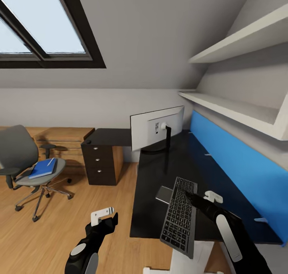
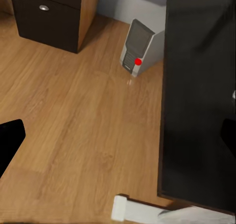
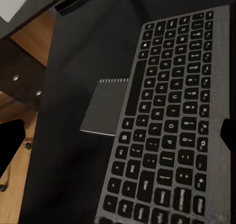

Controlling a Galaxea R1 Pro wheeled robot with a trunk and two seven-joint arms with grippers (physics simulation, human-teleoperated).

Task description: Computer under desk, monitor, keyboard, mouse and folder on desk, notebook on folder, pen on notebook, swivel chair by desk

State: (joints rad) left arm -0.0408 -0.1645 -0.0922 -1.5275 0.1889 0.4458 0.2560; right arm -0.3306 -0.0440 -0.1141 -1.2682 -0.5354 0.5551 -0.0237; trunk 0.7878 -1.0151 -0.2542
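The black keyboard (image 1: 180,214) (image 3: 167,135) lies slanted at the desk's (image 1: 160,174) front edge. Its near end overhangs the edge and its far end overlaps the grey notebook (image 1: 163,194) (image 3: 105,108). My right gripper (image 1: 192,195) is open over the keyboard's far end, one fingertip (image 3: 228,133) by its edge. The monitor (image 1: 157,129) stands on the desk, pale back toward me. At left, the swivel chair (image 1: 18,150) carries the blue folder (image 1: 42,168) with the pen (image 1: 51,161) on it. My left gripper (image 1: 108,221) is open over the floor. The computer (image 2: 140,47) stands under the desk.
A black three-drawer unit (image 1: 99,164) (image 2: 46,13) stands between the chair and the desk, with a wooden dresser (image 1: 64,140) behind. A blue back panel (image 1: 236,166) and white shelves (image 1: 240,109) line the right wall. Wooden floor (image 1: 80,210) lies open between chair and desk.
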